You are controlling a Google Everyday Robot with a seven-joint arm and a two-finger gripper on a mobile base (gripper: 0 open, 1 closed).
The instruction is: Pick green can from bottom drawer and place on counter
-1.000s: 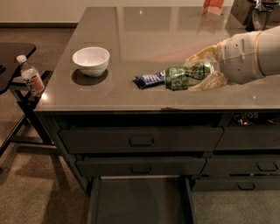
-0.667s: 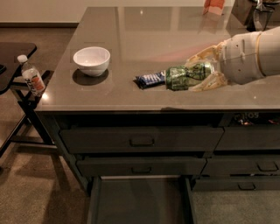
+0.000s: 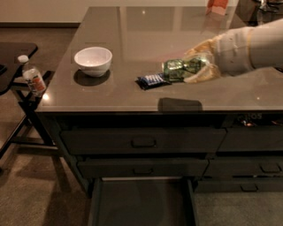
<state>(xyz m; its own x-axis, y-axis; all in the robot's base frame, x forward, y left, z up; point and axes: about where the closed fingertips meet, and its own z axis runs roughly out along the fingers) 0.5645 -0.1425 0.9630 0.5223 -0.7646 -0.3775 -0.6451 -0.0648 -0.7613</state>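
The green can [image 3: 179, 69] lies on its side between my gripper's pale fingers [image 3: 200, 74], well above the counter [image 3: 132, 31]. My gripper [image 3: 188, 70] reaches in from the right and is shut on the can. The can's left end is next to a blue snack packet [image 3: 150, 80] lying on the counter. The bottom drawer [image 3: 141, 203] is pulled open below the counter front; its dark interior shows nothing inside.
A white bowl [image 3: 93, 60] stands on the counter's left part. A clear bottle with an orange label [image 3: 32, 78] stands on a small black side table [image 3: 13, 53] at the left. An orange object [image 3: 217, 6] is at the counter's back edge. Several handled drawers [image 3: 143, 142] are shut.
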